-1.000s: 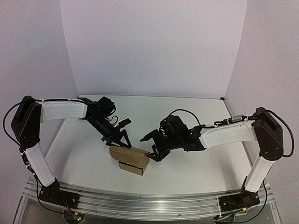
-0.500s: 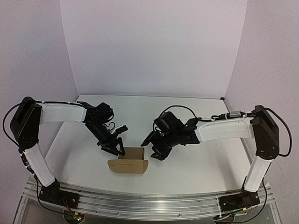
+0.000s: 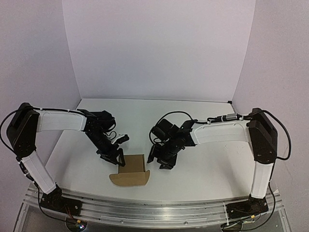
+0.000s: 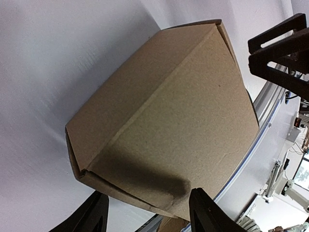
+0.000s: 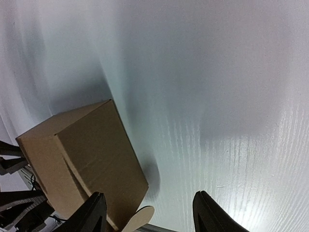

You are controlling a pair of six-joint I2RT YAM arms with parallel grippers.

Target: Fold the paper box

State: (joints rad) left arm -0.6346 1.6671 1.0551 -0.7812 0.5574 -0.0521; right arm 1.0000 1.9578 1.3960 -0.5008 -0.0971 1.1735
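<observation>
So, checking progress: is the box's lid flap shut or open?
Open: the paper box stands formed, but its rounded lid flap sticks out above the table, toward the arms' bases.

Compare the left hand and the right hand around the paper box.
The left hand sits left of the paper box, the right hand right of it. The left hand faces cardboard up close; the right hand faces mostly bare table. Both stand open, holding nothing.

The white table (image 3: pixel 207 166) carries a brown paper box (image 3: pixel 133 164), squarish, standing left of centre near the front edge, its rounded flap (image 3: pixel 129 179) sticking out above the surface toward that edge.
</observation>
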